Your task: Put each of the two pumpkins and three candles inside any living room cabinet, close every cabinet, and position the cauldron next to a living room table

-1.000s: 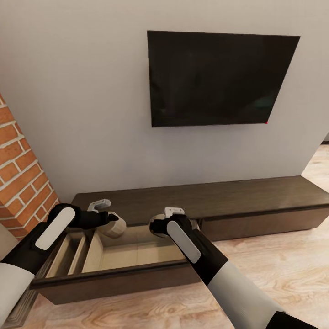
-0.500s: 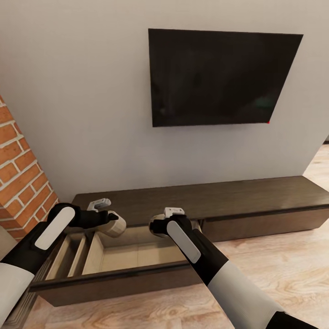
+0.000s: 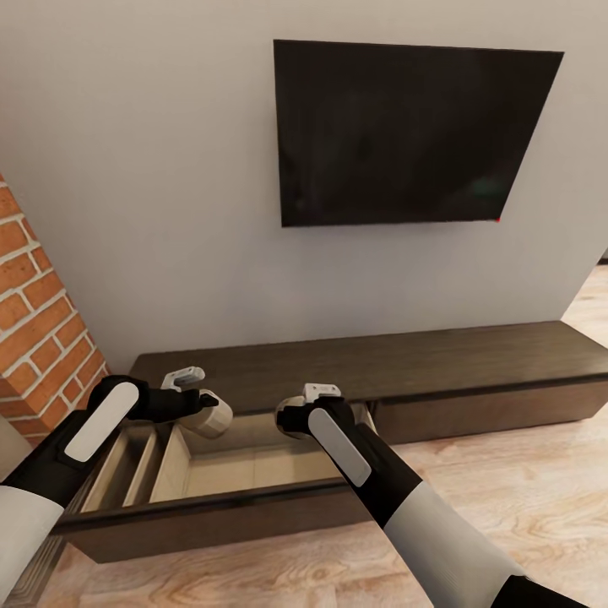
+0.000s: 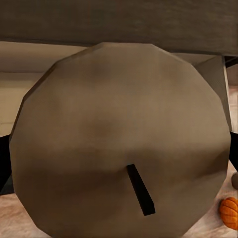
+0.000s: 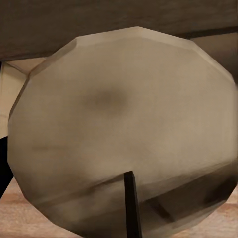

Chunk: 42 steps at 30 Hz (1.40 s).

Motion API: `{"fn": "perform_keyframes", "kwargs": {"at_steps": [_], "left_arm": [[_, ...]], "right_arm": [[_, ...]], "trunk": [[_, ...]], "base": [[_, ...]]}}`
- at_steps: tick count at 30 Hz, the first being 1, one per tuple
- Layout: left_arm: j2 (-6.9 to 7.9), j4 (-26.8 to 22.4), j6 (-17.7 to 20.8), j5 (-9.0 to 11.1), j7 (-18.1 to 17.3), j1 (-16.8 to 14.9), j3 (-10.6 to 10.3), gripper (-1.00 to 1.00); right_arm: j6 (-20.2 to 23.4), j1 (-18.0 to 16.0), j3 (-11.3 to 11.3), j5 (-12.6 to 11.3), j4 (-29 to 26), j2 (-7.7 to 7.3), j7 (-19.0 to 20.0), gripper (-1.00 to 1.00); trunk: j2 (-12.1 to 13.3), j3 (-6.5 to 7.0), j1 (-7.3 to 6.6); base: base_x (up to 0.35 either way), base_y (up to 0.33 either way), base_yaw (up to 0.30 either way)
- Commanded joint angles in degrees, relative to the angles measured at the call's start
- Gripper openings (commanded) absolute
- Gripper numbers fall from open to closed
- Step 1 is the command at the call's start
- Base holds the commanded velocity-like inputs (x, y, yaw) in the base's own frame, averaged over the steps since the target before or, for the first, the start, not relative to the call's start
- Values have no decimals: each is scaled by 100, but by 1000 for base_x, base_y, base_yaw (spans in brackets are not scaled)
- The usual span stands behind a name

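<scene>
A: Where does each arm stand at this moment?

B: In the head view the left gripper (image 3: 205, 405) sits at the lower left of the frame, closed around a beige candle (image 3: 213, 415) over the open drawer (image 3: 245, 473) of the cabinet (image 3: 473, 355). The right gripper (image 3: 297, 415) is at lower centre, also clamped on a candle, the second candle (image 3: 287, 418), which is mostly hidden behind the wrist.

A: Do the wrist views confirm the grasp?

B: In both, the round wick end of a candle sits close to the lens, so each one is plainly held. The fingers themselves are barely visible at the dark edges, and how tightly they pinch cannot be told.

A: Anything else of the task in sight?

B: A pumpkin (image 4: 229, 212) shows at the lower right corner of the left wrist view, on the pale wood floor (image 3: 523, 473).

A: What could go wrong from here?

B: The left candle hangs near the drawer's back edge, just under the cabinet top. Let go there, it could strike the rim or roll on landing. The drawer has slim dividers at its left, and a candle dropped across one might rest tilted and block the drawer from shutting. The right candle looks similarly close to the cabinet's front lip.
</scene>
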Motion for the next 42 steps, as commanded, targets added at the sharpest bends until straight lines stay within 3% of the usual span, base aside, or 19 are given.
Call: {"fn": "perform_keyframes", "kwargs": {"at_steps": [1,33,42], "left_arm": [[5,-2,-3,52,54,-6,-13,-100],[7,-43,-31,52,63,-6,-11,-100],[13,-141,-29,58,57,-6,12,-100]], "right_arm": [[-1,-7,9,-52,-4,0,-62,-100],[87,-16,-40,-43,40,0,-82,-100],[175,-163,-87,-23,406,0,-80,-100]], "trunk": [[-45,-24,22],[-1328,-598,725],[-1649,-742,901]], "base": [[0,0,0],[0,0,0],[0,0,0]]}}
